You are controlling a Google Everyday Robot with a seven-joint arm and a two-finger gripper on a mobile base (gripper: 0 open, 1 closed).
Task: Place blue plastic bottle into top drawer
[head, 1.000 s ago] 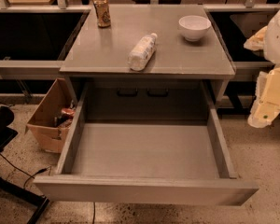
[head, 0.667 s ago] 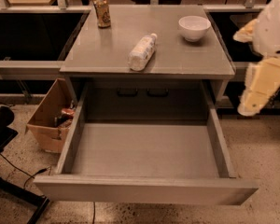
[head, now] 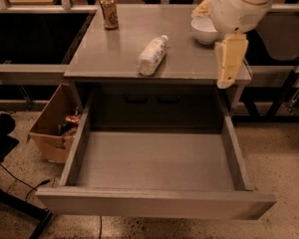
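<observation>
The blue plastic bottle [head: 152,55], whitish with a white cap, lies on its side near the middle of the grey table [head: 109,59], cap pointing to the back right. The top drawer [head: 154,204] is pulled out below the table and nothing lies in it. My gripper [head: 228,66] hangs from the white arm at the upper right, over the table's right front edge. It is to the right of the bottle, apart from it, and holds nothing that I can see.
A brown-gold drink can [head: 108,12] stands at the table's back left. A white bowl [head: 203,32] at the back right is partly hidden by my arm. A cardboard box [head: 52,126] with rubbish sits on the floor to the left, beside a black chair base [head: 10,193].
My arm has swung in from the right edge of view toward the left and now hangs over the table's right side, partly covering the bowl. The bottle and drawer have not moved.
</observation>
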